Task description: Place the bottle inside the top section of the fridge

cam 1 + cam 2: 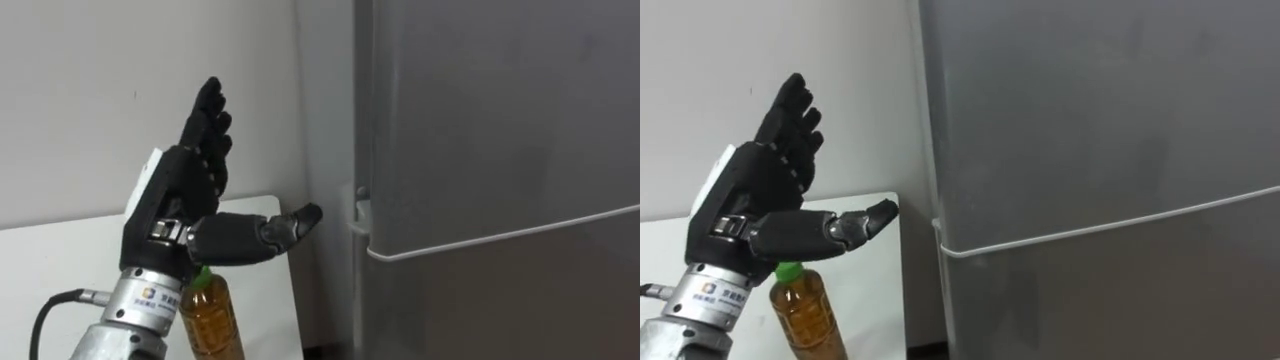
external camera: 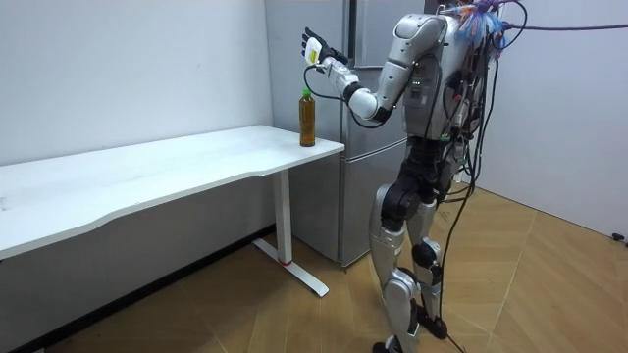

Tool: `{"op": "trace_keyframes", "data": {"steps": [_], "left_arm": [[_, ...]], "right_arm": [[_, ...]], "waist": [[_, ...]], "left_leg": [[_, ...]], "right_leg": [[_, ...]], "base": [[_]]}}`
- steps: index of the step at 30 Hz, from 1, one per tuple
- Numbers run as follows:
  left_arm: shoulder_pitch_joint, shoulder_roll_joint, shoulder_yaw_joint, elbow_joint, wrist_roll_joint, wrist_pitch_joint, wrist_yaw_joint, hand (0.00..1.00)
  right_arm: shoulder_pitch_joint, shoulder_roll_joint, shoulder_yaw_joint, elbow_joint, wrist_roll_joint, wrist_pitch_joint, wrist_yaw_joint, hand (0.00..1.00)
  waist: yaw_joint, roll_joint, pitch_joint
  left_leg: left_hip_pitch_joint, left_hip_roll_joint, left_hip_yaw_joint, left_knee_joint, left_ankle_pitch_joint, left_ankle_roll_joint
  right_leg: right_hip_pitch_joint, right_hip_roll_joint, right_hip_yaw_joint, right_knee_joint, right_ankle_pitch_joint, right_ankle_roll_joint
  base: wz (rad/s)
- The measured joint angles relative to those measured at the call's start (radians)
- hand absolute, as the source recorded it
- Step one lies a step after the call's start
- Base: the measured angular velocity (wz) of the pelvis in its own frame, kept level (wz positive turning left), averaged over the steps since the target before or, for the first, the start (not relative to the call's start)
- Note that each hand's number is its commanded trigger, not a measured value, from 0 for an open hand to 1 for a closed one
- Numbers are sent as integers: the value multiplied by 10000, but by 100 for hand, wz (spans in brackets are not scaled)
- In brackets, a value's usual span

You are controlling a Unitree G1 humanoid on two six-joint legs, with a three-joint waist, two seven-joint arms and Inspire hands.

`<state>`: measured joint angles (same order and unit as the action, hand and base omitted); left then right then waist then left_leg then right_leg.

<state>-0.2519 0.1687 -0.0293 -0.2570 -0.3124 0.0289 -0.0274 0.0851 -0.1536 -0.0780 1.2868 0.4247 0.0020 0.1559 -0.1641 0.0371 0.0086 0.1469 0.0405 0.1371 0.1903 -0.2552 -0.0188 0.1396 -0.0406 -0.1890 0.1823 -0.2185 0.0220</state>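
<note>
A bottle (image 1: pixel 212 320) of amber liquid with a green cap stands upright at the right end of the white table (image 1: pixel 60 250), close to the fridge. My left hand (image 1: pixel 185 190) is raised just above and in front of the bottle's cap. It is open, fingers pointing forward and tilted upward, the thumb pointing right toward the fridge, and it holds nothing. The grey fridge (image 1: pixel 500 110) stands to the right with both doors closed. A pale seam (image 1: pixel 500 235) divides the upper door from the lower one. In the room view I stand facing the fridge (image 2: pixel 358 147), with the bottle (image 2: pixel 307 118) below my left hand (image 2: pixel 314 47).
A plain white wall (image 1: pixel 100 80) rises behind the table. The long table (image 2: pixel 147 172) stretches off to the room view's left, its end almost touching the fridge's side. Wooden floor (image 2: pixel 549 294) lies open behind me.
</note>
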Motion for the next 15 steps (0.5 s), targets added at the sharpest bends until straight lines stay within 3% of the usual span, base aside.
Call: {"op": "trace_keyframes", "data": {"steps": [6, 11, 15], "left_arm": [[-9, 21, -329, -494, -108, 188, -98, 0], [-12, 12, -434, -944, -116, 190, -394, 0], [-13, 18, -355, -1375, -93, 191, -638, 0]], "right_arm": [[-80, -104, 183, 6, -68, 84, -5, 0], [-164, -108, 274, 7, 0, 39, -16, 0], [-330, -109, 264, 247, -83, -10, 86, 0]], "waist": [[-46, 122, -48], [-233, 208, 17], [-243, 223, 23]], "left_leg": [[57, -3, -20, -33, 1, 1], [60, 1, -15, -27, 1, 1], [30, 5, 9, -27, 1, 1]], "right_leg": [[92, 14, 5, -141, 50, 6], [136, 19, 5, -154, 50, 7], [112, 18, -35, -152, 50, 7]], "base": [[-1], [2], [0]]}}
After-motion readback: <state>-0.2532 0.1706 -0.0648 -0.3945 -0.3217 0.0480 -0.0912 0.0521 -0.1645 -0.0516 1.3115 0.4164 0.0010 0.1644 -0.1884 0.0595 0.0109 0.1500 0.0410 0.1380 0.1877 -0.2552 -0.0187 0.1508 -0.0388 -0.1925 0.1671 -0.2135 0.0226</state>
